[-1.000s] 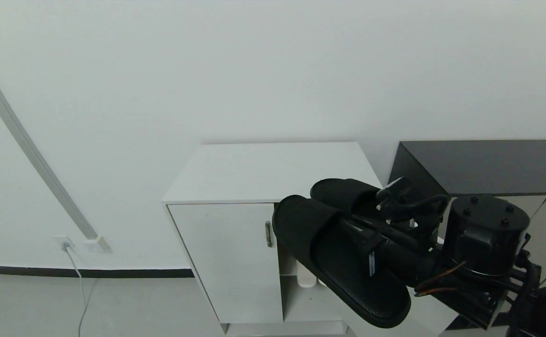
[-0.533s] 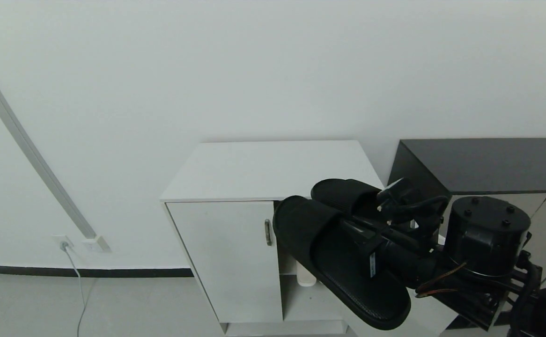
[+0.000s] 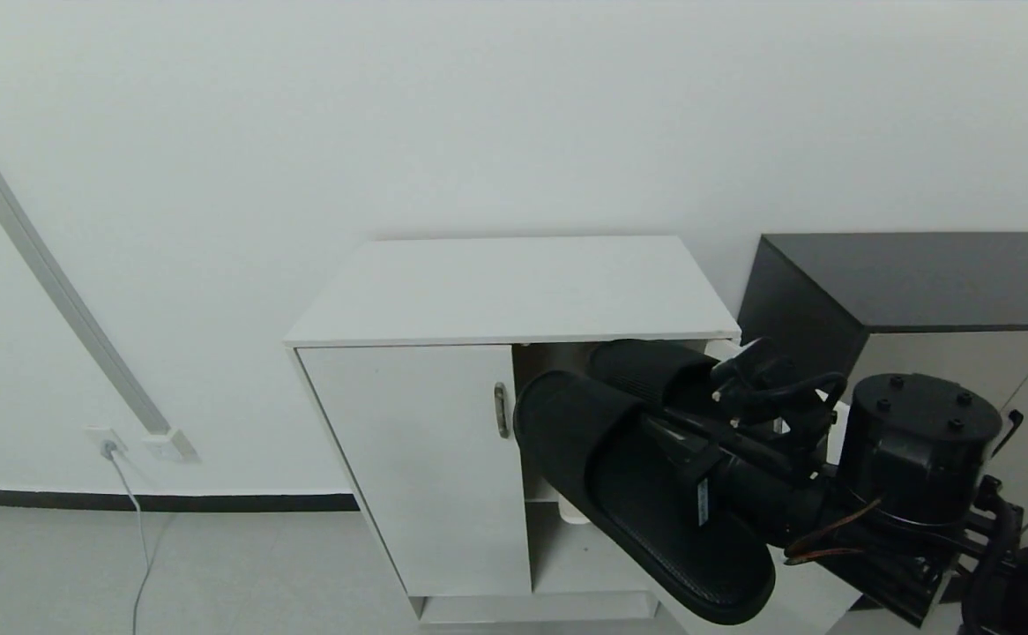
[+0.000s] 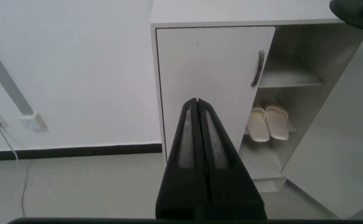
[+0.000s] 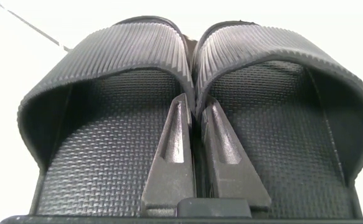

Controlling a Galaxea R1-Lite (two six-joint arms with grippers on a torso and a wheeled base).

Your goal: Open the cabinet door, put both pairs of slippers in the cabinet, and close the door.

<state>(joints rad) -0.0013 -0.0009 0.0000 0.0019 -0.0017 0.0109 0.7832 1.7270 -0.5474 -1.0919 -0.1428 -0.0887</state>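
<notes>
The right gripper (image 5: 193, 102) clamps the black slippers (image 3: 646, 494) before the open cabinet (image 3: 505, 291); the left gripper (image 4: 197, 106) is clenched, empty.

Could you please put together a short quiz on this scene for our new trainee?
1. Multiple choice: the right gripper is shut on A) the black slippers, B) a box, C) nothing.
2. True or false: the pale slippers lie inside the cabinet.
3. Fill in the blank: the left gripper holds nothing and is ___ (open or shut).

Key: 1 A; 2 true; 3 shut.
</notes>
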